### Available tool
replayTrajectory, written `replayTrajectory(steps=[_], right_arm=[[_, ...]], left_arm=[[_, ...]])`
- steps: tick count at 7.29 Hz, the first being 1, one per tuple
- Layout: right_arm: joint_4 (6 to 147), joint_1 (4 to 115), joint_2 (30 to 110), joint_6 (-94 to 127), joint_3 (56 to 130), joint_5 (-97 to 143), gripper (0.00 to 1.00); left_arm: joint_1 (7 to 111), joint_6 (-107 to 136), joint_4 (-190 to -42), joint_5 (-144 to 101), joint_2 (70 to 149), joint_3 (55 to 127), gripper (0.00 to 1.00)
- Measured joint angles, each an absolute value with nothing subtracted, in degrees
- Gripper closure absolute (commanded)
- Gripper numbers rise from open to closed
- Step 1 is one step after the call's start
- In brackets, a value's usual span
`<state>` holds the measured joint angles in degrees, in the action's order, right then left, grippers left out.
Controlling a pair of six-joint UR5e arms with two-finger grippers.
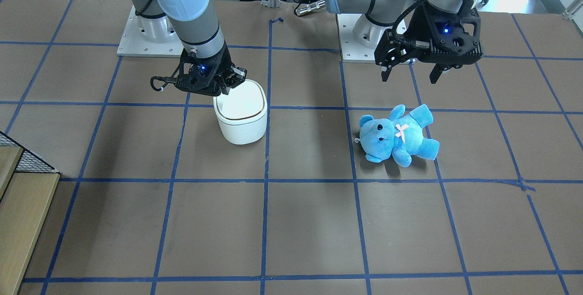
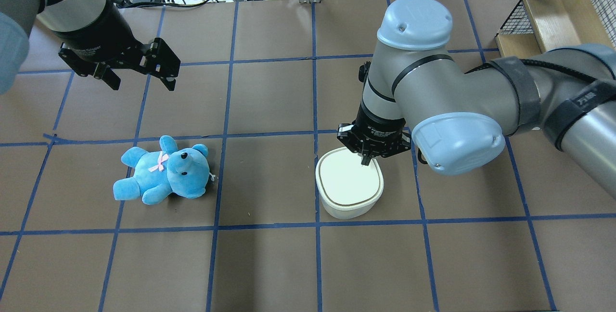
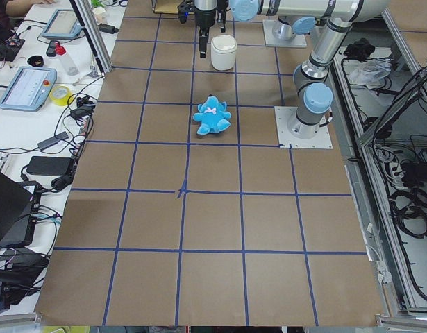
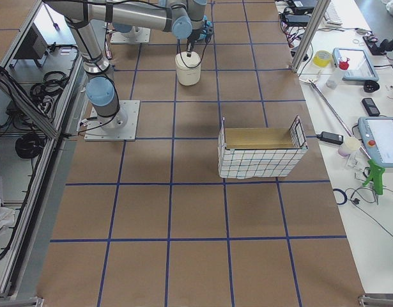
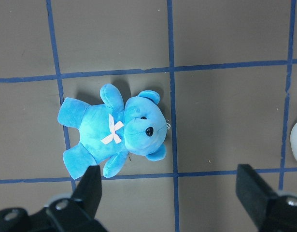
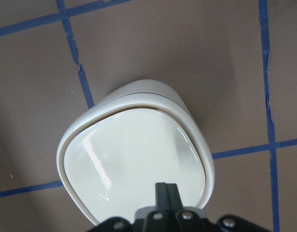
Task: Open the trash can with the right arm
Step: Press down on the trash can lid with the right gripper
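The white trash can (image 1: 241,113) stands on the brown table, its lid lying flat with a thin dark line along the rim. It also shows in the overhead view (image 2: 349,184) and in the right wrist view (image 6: 134,154). My right gripper (image 2: 365,160) is shut, fingertips together, pointing down at the lid's edge nearest the robot (image 6: 166,186). I cannot tell whether it touches the lid. My left gripper (image 2: 143,84) is open and empty, hanging above the table on the far side of a blue teddy bear (image 2: 163,172).
The blue teddy (image 1: 398,135) lies on the robot's left half, about two grid squares from the can. A wire basket with a wooden box (image 4: 260,153) stands at the far right of the table. The arm bases (image 1: 145,35) are behind the can.
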<state>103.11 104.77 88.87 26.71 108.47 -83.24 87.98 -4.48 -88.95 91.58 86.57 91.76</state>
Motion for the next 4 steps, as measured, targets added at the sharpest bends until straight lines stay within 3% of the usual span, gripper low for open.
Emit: replayTrajectory(steps=[4], right_arm=[[106.19,107.93,88.16,30.11,109.62,-83.31,1.00]], left_arm=[[87.92,-4.50,-88.95,91.58,86.57,91.76,0.00]])
